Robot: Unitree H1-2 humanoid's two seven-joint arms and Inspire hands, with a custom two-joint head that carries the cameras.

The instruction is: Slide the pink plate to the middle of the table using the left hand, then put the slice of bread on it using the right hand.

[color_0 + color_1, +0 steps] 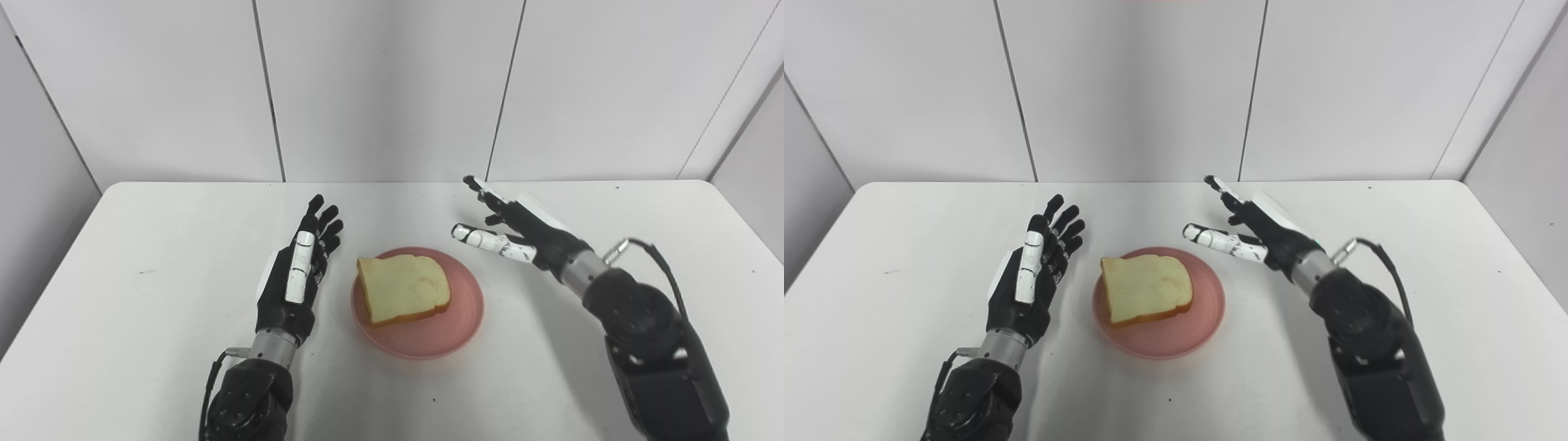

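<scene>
Both robot hands, the left robot hand [295, 275] and the right robot hand [514, 229], stand spread and empty beside the pink plate [456, 324], where the soft, light slice of bread [402, 296] would best be pinched gently at its crust edges.

The round pink plate [456, 327] sits flat near the middle of the white table [122, 294], somewhat toward its front edge. The slice of bread [402, 296], pale with a tan crust, lies flat on the plate's left half.
</scene>
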